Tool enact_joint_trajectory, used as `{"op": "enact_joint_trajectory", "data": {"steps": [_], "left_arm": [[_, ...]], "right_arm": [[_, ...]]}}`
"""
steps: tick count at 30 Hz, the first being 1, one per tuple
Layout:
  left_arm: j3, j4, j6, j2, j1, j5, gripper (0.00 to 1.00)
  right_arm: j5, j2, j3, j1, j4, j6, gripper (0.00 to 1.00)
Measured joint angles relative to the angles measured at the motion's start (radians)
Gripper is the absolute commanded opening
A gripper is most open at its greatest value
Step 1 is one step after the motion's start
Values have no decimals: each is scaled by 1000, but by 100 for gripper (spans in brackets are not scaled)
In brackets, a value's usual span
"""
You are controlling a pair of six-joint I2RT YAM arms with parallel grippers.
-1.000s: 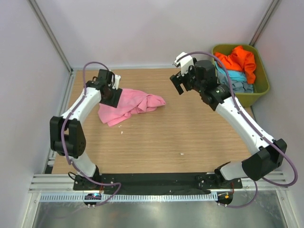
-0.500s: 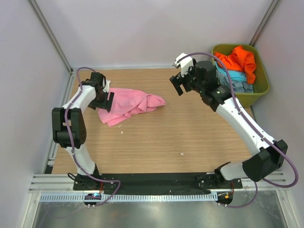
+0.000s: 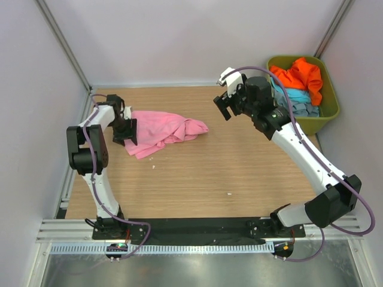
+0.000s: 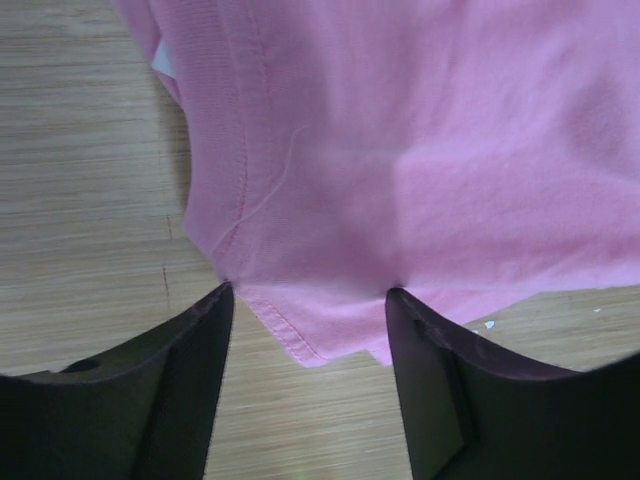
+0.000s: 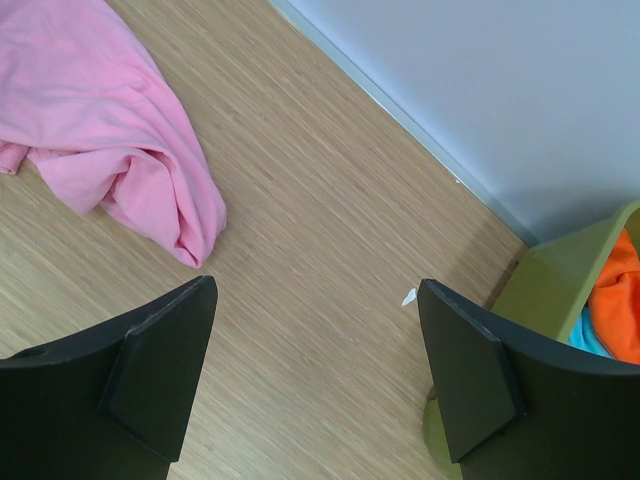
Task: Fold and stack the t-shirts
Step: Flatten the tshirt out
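A crumpled pink t-shirt (image 3: 164,128) lies on the wooden table at the back left. My left gripper (image 3: 127,133) is low at its left edge. In the left wrist view the jaws stand open on either side of a stitched hem corner of the pink t-shirt (image 4: 400,150), and the fabric reaches both fingertips without being clamped. My left gripper (image 4: 310,290) has the edge of the pink t-shirt under it. A white label (image 4: 160,62) peeks out at the top left. My right gripper (image 3: 226,104) hangs open and empty above the table, right of the pink t-shirt (image 5: 100,130). An orange t-shirt (image 3: 302,75) and a light blue t-shirt (image 3: 296,95) lie in the tub.
The olive-green tub (image 3: 332,101) stands at the back right corner, and its wall (image 5: 560,280) shows beside my right gripper (image 5: 315,290). White walls enclose the table on three sides. A small white scrap (image 5: 408,297) lies on the wood near the tub.
My left arm has swung left and down, carrying its gripper from the shirt's upper left to its left hem. The right arm has not moved.
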Motion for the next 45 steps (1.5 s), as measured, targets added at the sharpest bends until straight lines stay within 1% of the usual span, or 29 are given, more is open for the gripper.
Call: {"op": "enact_joint_trajectory", "data": {"steps": [1, 2, 3, 5, 6, 8, 9, 12, 15, 17, 21, 31, 34, 35, 37, 38, 39, 41, 42, 43, 45], "left_arm": [[4, -2, -2, 5, 7, 4, 56], [6, -2, -3, 8, 13, 8, 54], [8, -3, -3, 12, 17, 12, 48], [11, -5, -5, 18, 22, 21, 47], [13, -6, -5, 21, 23, 25, 45], [14, -8, -5, 27, 23, 31, 45], [14, -9, -5, 29, 23, 33, 49], [17, -13, -6, 31, 23, 27, 54], [15, -13, -16, 28, 24, 5, 55], [4, -13, -23, 19, 28, -10, 55], [-8, -17, -26, 3, 37, -24, 51], [-8, -22, -30, 4, 39, -27, 50], [-7, -24, -31, 4, 39, -25, 45], [-6, -24, -31, 6, 39, -24, 38], [-5, -26, -32, 10, 39, -19, 35], [-2, -27, -33, 12, 39, -18, 26], [2, -27, -37, 16, 39, -16, 24], [8, -27, -37, 21, 39, -14, 15], [8, -27, -42, 21, 39, -12, 9], [8, -27, -43, 21, 39, -10, 0], [9, -27, -47, 21, 39, -8, 0]], "right_arm": [[1, 4, 0, 0, 0, -3, 88], [2, 5, 0, 0, 0, -5, 88], [2, 8, 0, 0, 0, -6, 88], [2, 13, 0, 0, 0, -6, 88], [2, 15, 0, 0, 0, -7, 88], [3, 19, 0, 0, 0, -7, 88], [2, 22, 0, 0, 0, -9, 88], [2, 31, 2, 0, 0, -11, 88], [3, 40, 5, 0, -2, -14, 88], [3, 41, 7, 0, -2, -18, 88], [3, 41, 7, 0, -1, -24, 88], [3, 41, 7, 0, -1, -31, 88], [3, 41, 7, 0, -1, -34, 88], [4, 41, 7, 0, -1, -35, 88], [5, 41, 7, 0, -1, -39, 88], [6, 41, 7, 0, -1, -42, 88], [6, 41, 7, 0, -1, -44, 87], [11, 41, 6, 0, -1, -52, 87], [13, 41, 6, 0, 0, -55, 87], [16, 41, 5, 0, 0, -58, 87], [20, 41, 0, 0, 3, -62, 87]]}}
